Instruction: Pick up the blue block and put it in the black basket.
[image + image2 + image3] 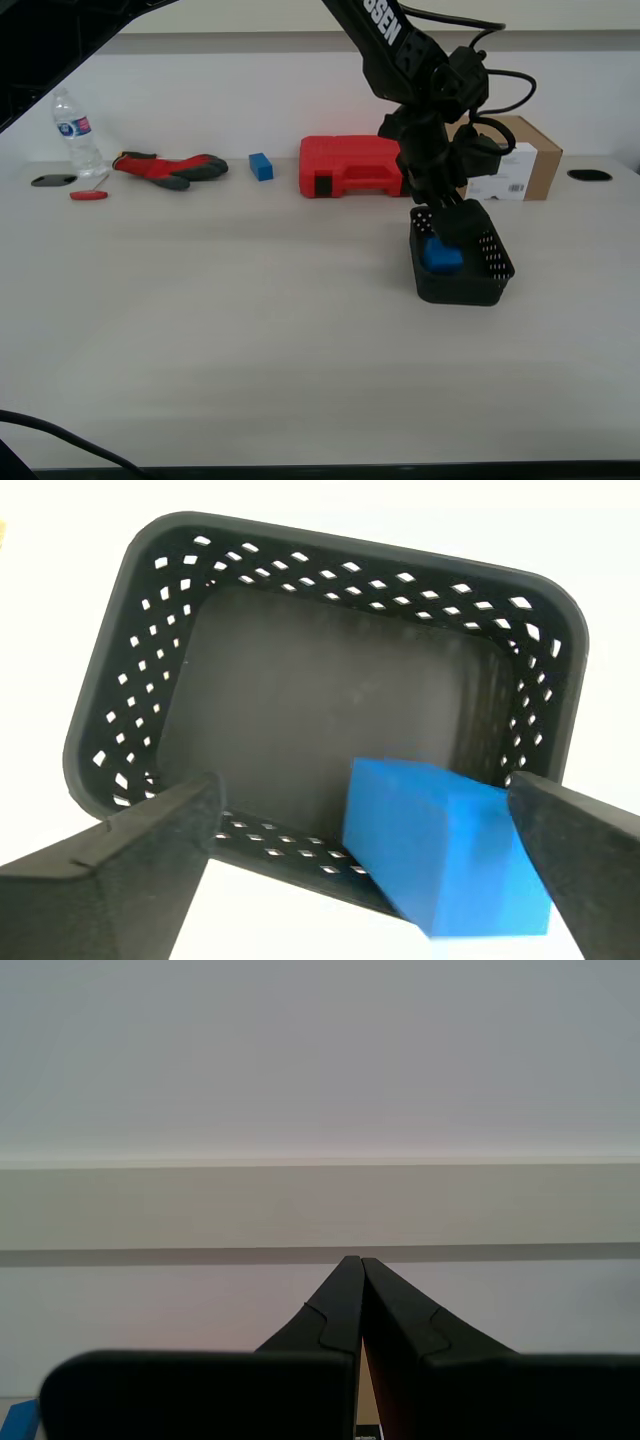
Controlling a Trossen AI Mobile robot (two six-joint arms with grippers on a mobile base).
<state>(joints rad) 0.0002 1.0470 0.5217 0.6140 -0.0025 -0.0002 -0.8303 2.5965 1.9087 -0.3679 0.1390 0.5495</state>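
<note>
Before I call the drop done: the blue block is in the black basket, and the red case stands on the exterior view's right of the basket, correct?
Not quite. The blue block is in the black basket, but the red case stands behind it, toward the exterior view's left. The exterior view shows this.
</note>
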